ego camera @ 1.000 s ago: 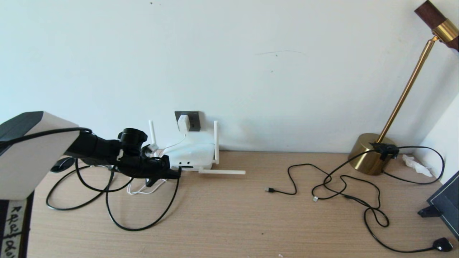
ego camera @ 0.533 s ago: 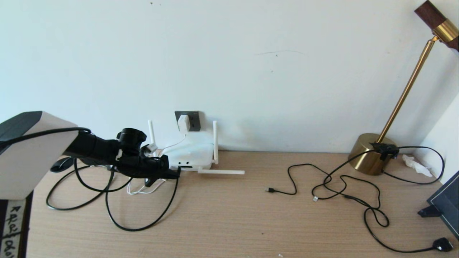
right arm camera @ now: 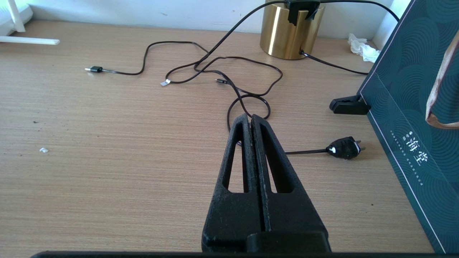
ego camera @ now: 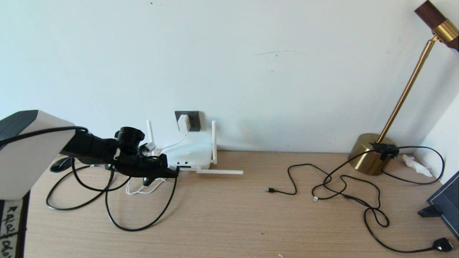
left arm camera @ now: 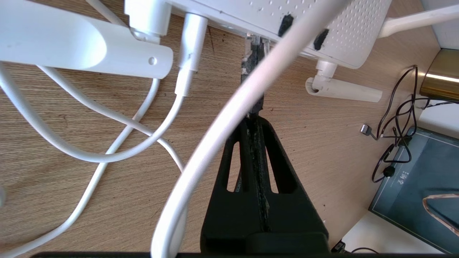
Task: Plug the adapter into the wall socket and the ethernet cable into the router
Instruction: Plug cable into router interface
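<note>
Adapter seated in wall socket. Left gripper clamped on ethernet cable just behind its connector, tip at router port edge; seating hidden. Risks: connector cocked off-axis jams on port lip; push slides light router toward wall; white cord draped across gripper snags on retreat, tugging adapter. Right gripper closed, empty, parked over worktop.

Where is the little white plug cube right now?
In the head view the adapter sits in the wall socket on the wall, left of middle, just above the router.
</note>
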`<state>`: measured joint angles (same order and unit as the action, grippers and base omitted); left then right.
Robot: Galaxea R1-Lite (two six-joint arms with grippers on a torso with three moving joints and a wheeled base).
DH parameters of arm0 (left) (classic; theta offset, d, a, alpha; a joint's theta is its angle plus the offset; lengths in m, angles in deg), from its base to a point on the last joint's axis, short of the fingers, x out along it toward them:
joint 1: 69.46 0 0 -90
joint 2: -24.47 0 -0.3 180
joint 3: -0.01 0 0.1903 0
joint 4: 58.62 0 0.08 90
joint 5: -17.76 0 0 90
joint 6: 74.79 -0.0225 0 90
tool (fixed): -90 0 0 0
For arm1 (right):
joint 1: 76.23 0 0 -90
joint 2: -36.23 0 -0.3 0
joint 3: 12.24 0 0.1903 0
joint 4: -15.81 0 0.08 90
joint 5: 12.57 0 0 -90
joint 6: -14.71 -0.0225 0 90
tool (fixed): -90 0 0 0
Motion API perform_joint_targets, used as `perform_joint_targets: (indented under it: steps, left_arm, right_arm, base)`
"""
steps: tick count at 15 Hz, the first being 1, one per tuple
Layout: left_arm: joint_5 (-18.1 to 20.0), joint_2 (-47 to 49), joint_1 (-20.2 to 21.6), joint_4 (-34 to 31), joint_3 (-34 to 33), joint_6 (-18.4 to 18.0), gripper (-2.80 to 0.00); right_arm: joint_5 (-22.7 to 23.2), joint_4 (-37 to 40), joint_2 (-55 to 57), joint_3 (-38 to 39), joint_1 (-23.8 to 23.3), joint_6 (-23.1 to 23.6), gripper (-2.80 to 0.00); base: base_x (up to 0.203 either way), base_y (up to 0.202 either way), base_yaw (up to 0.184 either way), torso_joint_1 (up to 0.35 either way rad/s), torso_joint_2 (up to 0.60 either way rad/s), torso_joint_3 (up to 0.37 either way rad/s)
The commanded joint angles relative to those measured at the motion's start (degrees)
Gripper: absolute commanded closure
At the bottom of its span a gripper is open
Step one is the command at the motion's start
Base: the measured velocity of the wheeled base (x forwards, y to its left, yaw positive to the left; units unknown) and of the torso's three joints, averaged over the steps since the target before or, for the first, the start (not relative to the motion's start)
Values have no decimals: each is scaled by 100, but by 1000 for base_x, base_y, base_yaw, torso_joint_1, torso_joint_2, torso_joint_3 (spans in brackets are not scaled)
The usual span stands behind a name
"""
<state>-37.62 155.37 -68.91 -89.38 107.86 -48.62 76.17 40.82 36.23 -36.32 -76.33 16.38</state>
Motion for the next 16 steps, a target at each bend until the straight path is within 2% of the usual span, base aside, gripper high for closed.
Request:
perform_joint_targets:
  steps: [1,16]
  left_arm:
    - [19,-47,2,0,7,11,0]
    - [26,2,121,0,95,-26,0]
  right_arm:
    - [3,2,9,0,1,9,0]
    - [3,2,9,0,1,4,0]
  base:
    - [0,0,0,0,0,0]
    - [0,0,0,0,0,0]
